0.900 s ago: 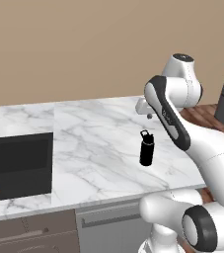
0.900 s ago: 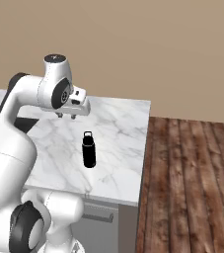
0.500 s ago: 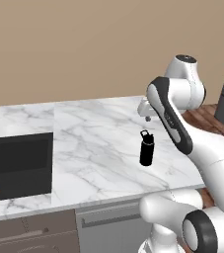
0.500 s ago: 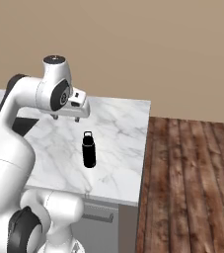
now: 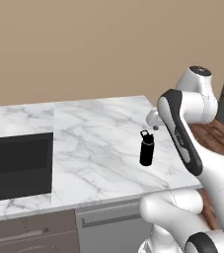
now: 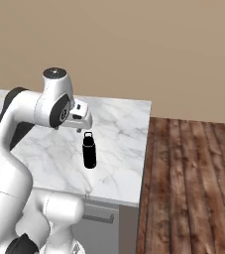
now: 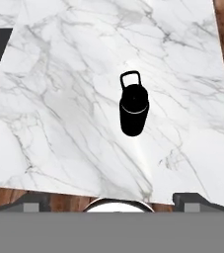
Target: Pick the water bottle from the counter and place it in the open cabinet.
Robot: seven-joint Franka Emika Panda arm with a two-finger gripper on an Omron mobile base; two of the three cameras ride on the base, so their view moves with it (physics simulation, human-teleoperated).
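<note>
While hanging above the counter (image 5: 98,143), gripper (image 6: 80,130) sits just up and at about 11 o'clock from the water bottle (image 6: 89,153) in the right base view, apart from it. Jaws stand wide open; fingers far apart with nothing between them. Bottle upright on the marble, toward the slab's right end, loop handle on top. Seen from the hand camera: bottle (image 7: 133,105) near centre, handle pointing to 12 o'clock. Dark sink (image 5: 17,160) set at 9 o'clock of the bottle, well apart. Wood floor (image 6: 193,183) beyond the counter's right edge.

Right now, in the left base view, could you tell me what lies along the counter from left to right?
Sink → bare stretch of the counter → water bottle → robot arm.
</note>
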